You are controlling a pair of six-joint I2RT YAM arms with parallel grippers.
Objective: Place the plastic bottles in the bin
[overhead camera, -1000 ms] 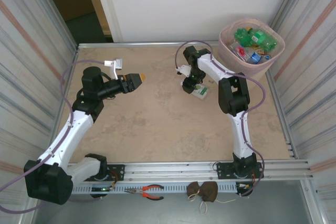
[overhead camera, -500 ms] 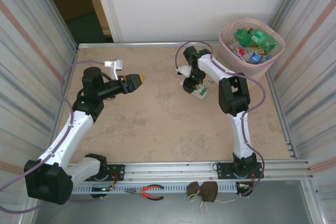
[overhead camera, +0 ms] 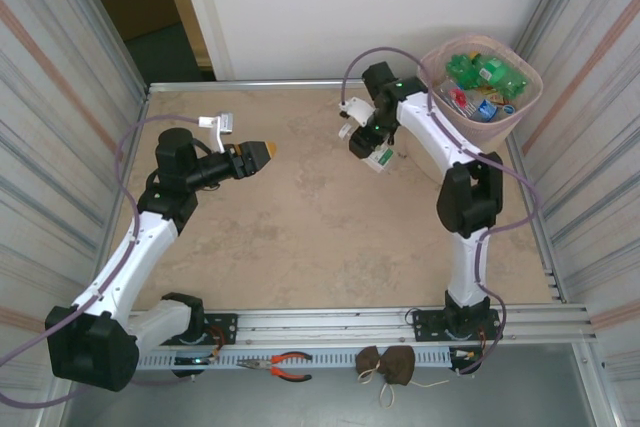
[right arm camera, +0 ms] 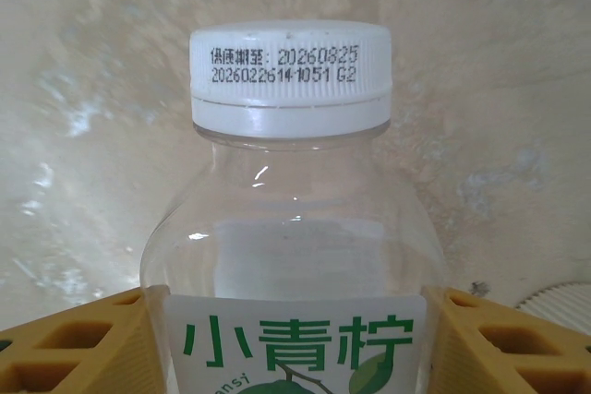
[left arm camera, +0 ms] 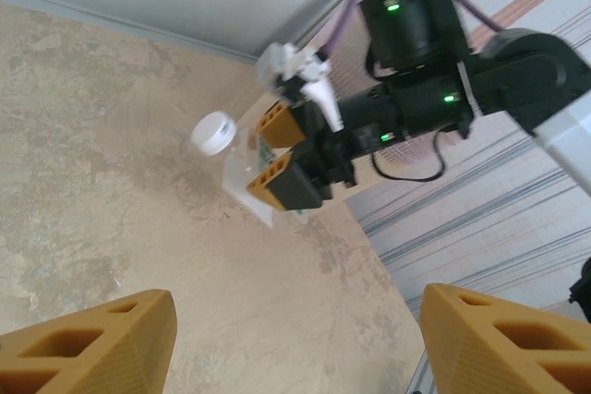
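right hand (right arm camera: 294, 346) clamping clear bottle (right arm camera: 291, 228), white cap (right arm camera: 291, 76), green-lettered white label (right arm camera: 231, 357)

Clear glossy plastic seen in the bottle (right arm camera: 291, 256), ridged white plastic cap (right arm camera: 290, 76), matt mottled table (overhead camera: 300, 237), striped cloth walls (overhead camera: 60, 97)

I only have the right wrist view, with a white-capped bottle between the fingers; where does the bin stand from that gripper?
Observer: The bin stands in the far right corner of the table, to the right of the right gripper and farther back.
Operator: Is anything in it already?
Observer: Yes, several bottles, mostly green, lie inside.
Operator: And the left arm?
Observer: The left gripper hangs open and empty over the table's left half, facing your bottle.
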